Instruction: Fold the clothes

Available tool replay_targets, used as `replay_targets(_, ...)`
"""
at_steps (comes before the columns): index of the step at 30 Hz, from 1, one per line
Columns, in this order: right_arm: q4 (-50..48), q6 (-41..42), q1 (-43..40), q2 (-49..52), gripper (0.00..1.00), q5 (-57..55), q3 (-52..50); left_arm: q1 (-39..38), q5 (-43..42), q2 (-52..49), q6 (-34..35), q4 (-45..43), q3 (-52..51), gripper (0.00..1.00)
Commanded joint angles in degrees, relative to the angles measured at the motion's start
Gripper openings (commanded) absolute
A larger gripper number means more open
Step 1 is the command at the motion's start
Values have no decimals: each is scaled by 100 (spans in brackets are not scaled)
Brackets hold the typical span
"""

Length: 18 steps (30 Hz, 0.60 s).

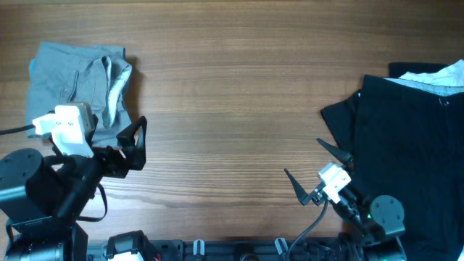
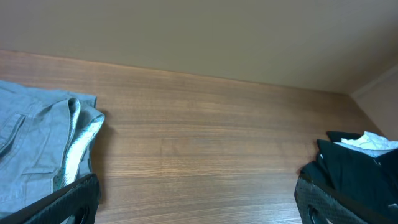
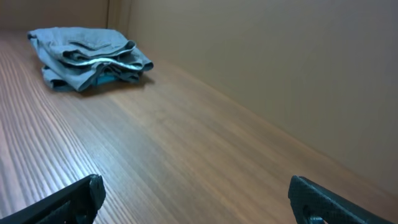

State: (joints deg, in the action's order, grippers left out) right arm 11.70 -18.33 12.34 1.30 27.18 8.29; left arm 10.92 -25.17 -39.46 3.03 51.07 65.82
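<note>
1. Overhead: my left gripper [image 1: 139, 143] is spread wide and empty, just right of the folded grey trousers [image 1: 76, 83] at far left. My right gripper [image 1: 301, 156], also spread and empty, sits near the black garment [image 1: 406, 145], on its left.
2. Left wrist: trousers left, black garment right, bare table [image 2: 205, 155] between.
3. Right wrist: trousers lie well apart, far left.

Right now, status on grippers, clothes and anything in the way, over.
Left gripper open, empty; right gripper open, empty. Grey trousers folded, far left. Black garment unfolded, right edge. Nothing blocking either arm.
</note>
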Motion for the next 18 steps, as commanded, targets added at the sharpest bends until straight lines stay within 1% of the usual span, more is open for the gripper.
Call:
replay_targets(1,-289,463,39,-114,100,289,-404,-31,35,2,-92,-15,-46,100)
replay_targets(3,-557,682,39,-114,100,293,-481,-31,35,2,-92,-15,-46,100)
replay_targets(7,-1176,636,39,-111,100,289,-710,-31,37,4,-92,-15,-46,100)
replay_targets(18,-1185,632,39,-103,100,289,-715,-31,37,4,-92,-15,-46,100)
